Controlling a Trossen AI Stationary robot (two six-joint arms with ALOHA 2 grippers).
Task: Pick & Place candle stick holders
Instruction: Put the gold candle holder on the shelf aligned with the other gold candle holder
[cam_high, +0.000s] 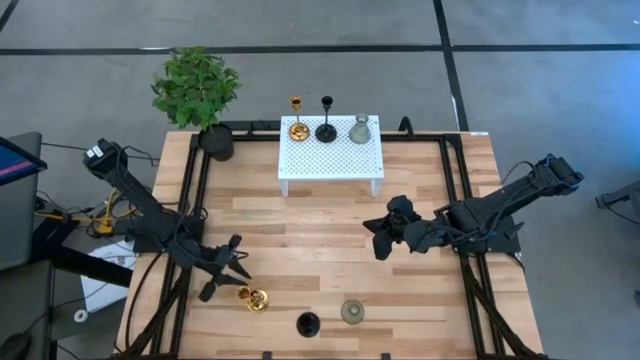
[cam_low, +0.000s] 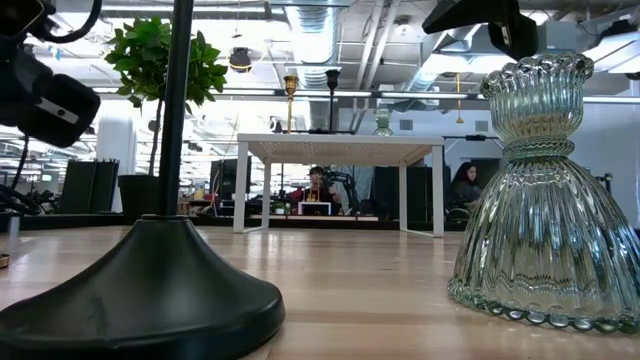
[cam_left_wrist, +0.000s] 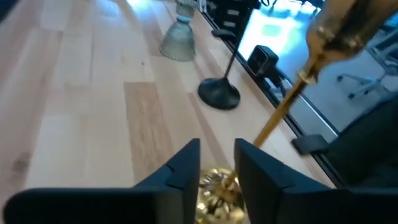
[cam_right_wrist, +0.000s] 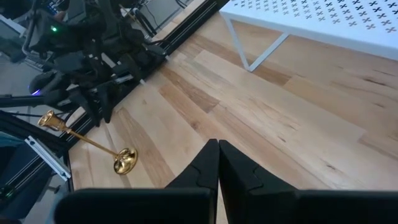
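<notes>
Over on the left, the left gripper (cam_high: 228, 265) sits low above the near part of the wooden table (cam_high: 300, 225), its fingers (cam_left_wrist: 186, 168) slightly apart. Just past them is a gold candle stick holder (cam_high: 253, 297), standing upright, its base on the wood; the fingers stand on either side of that base in the left wrist view, though whether they touch it I cannot tell. Moving right along the near edge, a black holder (cam_high: 308, 322) stands upright, then a grey-green glass holder (cam_high: 352, 311) just beside it. Up at the far side, a white perforated stand (cam_high: 331, 155) carries three more in a row: gold (cam_high: 298, 122), black (cam_high: 326, 122), grey-green (cam_high: 360, 130). A potted plant (cam_high: 197, 92) stands at the table's far left corner. Further right, the right gripper (cam_high: 384, 238) hovers over open wood, well clear of every holder, fingers (cam_right_wrist: 208, 165) pressed together on nothing.
</notes>
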